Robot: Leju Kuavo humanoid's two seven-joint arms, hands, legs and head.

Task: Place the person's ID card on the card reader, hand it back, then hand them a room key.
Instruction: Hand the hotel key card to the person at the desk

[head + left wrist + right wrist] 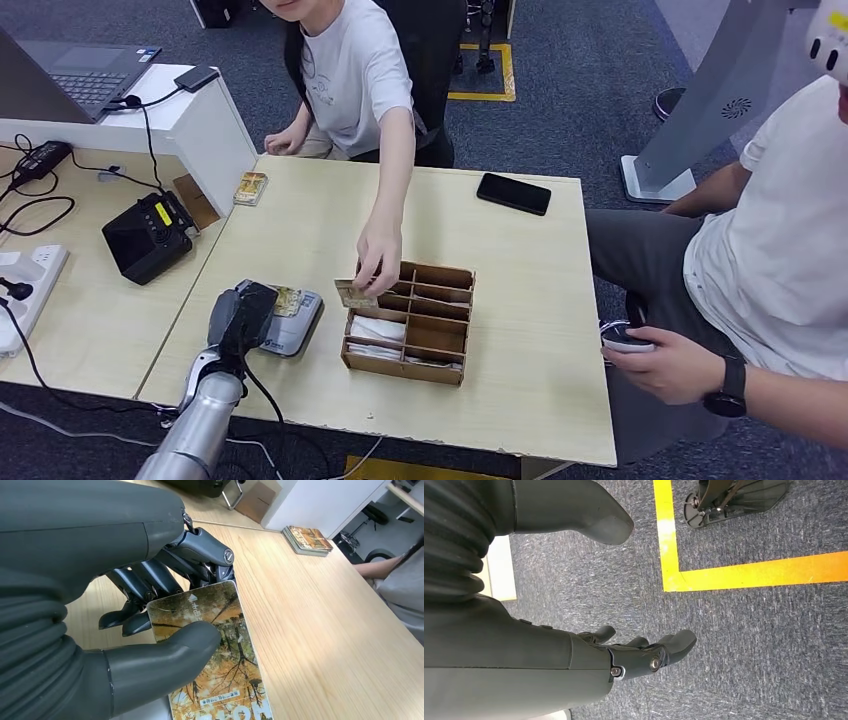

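My left hand [240, 315] is at the grey card reader [303, 332] near the table's front left. Its thumb [180, 645] presses on the ID card [220, 655], a card printed with autumn trees, while its fingers [150, 580] curl at the card's far edge. The card [288, 300] is held above the reader. A person across the table reaches a hand [378, 258] to the wooden compartment box [448, 372] and pinches a tan card [354, 296] at its left edge. White cloths or tissues [378, 330] lie in the box. My right hand [644, 655] hangs over the carpet, fingers apart, holding nothing.
A black phone [513, 193] lies at the table's far right. A small stack of cards [250, 187] sits far left, by a white divider. A black device [148, 235] and cables are on the left desk. A second person sits at the right holding a controller [625, 338].
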